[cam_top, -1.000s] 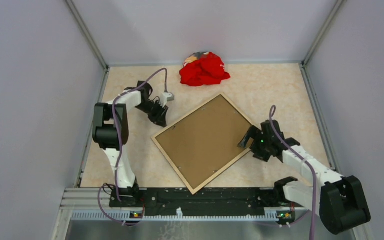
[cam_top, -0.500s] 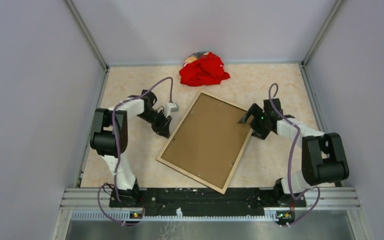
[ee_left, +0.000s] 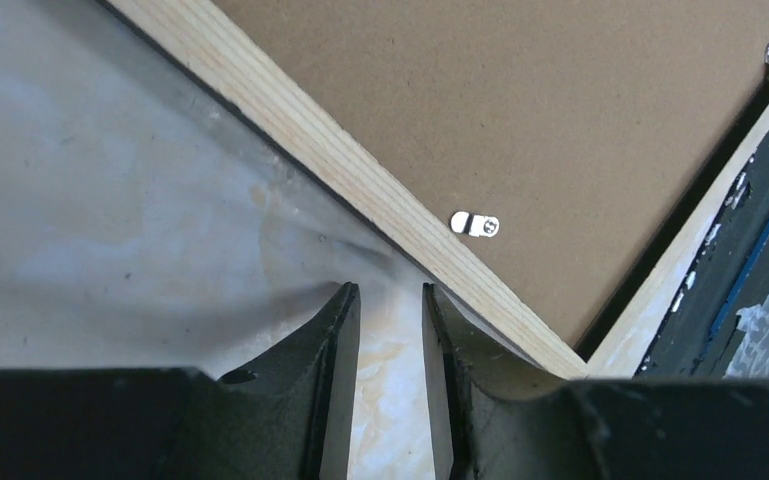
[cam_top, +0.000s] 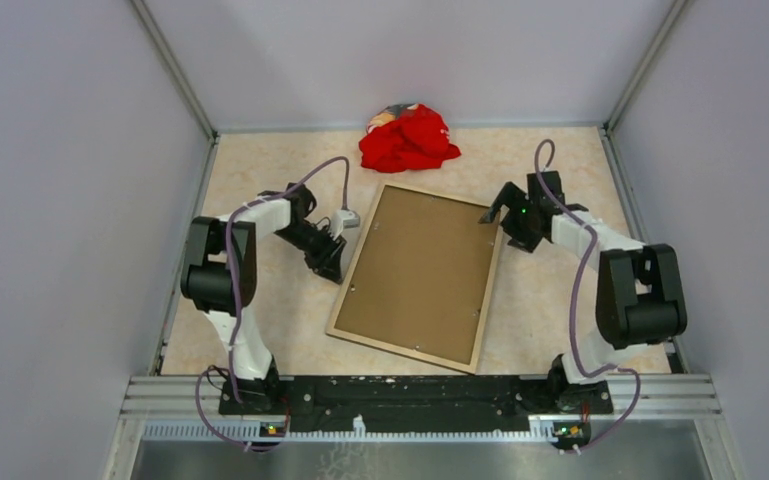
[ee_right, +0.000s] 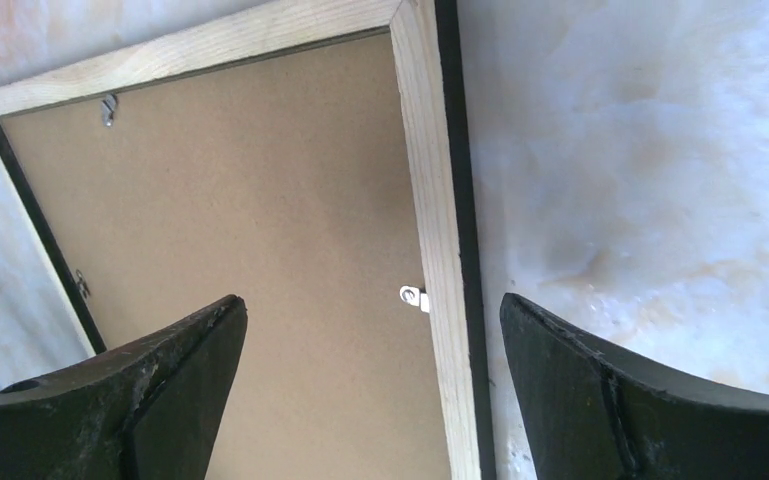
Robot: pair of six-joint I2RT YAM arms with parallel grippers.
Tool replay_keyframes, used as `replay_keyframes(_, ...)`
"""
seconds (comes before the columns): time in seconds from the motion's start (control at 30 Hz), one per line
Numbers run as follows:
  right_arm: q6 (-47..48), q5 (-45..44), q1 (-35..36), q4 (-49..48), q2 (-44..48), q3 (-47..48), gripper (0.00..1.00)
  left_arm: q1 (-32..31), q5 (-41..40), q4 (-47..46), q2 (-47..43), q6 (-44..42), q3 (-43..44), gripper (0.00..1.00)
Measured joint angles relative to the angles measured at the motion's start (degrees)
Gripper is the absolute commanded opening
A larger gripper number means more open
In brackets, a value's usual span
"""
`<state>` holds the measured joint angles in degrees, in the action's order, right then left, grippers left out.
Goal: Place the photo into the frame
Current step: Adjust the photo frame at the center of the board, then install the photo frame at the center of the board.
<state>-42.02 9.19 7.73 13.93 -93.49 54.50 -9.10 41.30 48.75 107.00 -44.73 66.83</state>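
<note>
The left end effector [ee_left: 390,295] stands barely parted and empty, its tips just beside the pale wooden edge of the frame [ee_left: 360,190]. The right end effector [ee_right: 370,300] gapes wide, gripping nothing, straddling the opposite edge. One frame lies back-up between them on the counter [cam_top: 560,160] — one brown backing board [cam_top: 418,275] in it, one red cloth [cam_top: 408,138] beyond both.

top: overhead, far | wrists: close, downward | shared: frame [cam_top: 402,349]

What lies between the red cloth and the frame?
Only bare tabletop separates the red cloth from the frame, seen in the top view.
</note>
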Motion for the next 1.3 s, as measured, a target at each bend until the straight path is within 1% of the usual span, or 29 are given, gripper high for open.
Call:
replay_keyframes(0.13,1.9,-3.7,0.3,2.0,6.6,-0.6,0.94,1.2,0.8,2.4,-0.4,-1.4,0.0,0.40)
replay_keyframes(0.17,2.4,-4.7,1.0,2.2,10.0,-1.3,0.94,1.4,1.1,2.9,-0.6,-1.7,0.0,0.40)
replay_keyframes(0.23,2.6,-5.6,2.5,1.8,13.1,-2.4,0.93,1.7,1.7,3.8,-0.8,-2.0,0.0,0.41)
replay_keyframes(0.27,2.6,-6.5,4.4,1.6,15.3,-3.4,0.93,1.7,2.0,4.1,-0.8,-2.1,0.1,0.41)
replay_keyframes(0.33,2.5,-7.8,10.6,1.3,18.7,-5.5,0.92,1.6,2.7,4.6,-0.8,-2.1,0.2,0.41)
replay_keyframes(0.4,1.9,-7.7,18.5,-0.2,19.8,-7.3,0.91,1.4,3.1,4.9,-0.7,-1.9,0.5,0.40)
replay_keyframes(0.47,1.0,-7.5,24.7,-2.3,19.6,-8.7,0.91,1.0,3.5,4.8,-0.6,-1.6,0.5,0.39)
replay_keyframes(0.57,-0.3,-6.8,32.3,-5.1,17.1,-9.4,0.90,-0.1,3.5,4.0,-0.2,-0.4,0.5,0.35)
replay_keyframes(0.73,-1.8,-6.3,39.5,-11.6,9.9,-9.4,0.88,-1.1,3.4,2.7,1.4,1.1,0.6,0.28)
replay_keyframes(0.83,-2.1,-4.4,42.9,-16.0,4.7,-8.6,0.88,-1.0,3.9,2.7,1.7,1.8,0.6,0.23)
replay_keyframes(0.93,-1.9,-1.8,44.7,-20.8,-0.2,-7.1,0.86,-0.7,4.2,3.0,2.2,2.7,1.0,0.18)
replay_keyframes(1.03,-1.7,0.6,45.0,-24.8,-4.4,-5.0,0.84,-0.4,4.7,3.6,2.8,3.3,1.5,0.15)
replay_keyframes(1.3,-2.6,4.5,45.1,-31.2,-10.8,-0.4,0.83,-0.2,5.0,3.7,3.0,4.0,1.6,0.14)
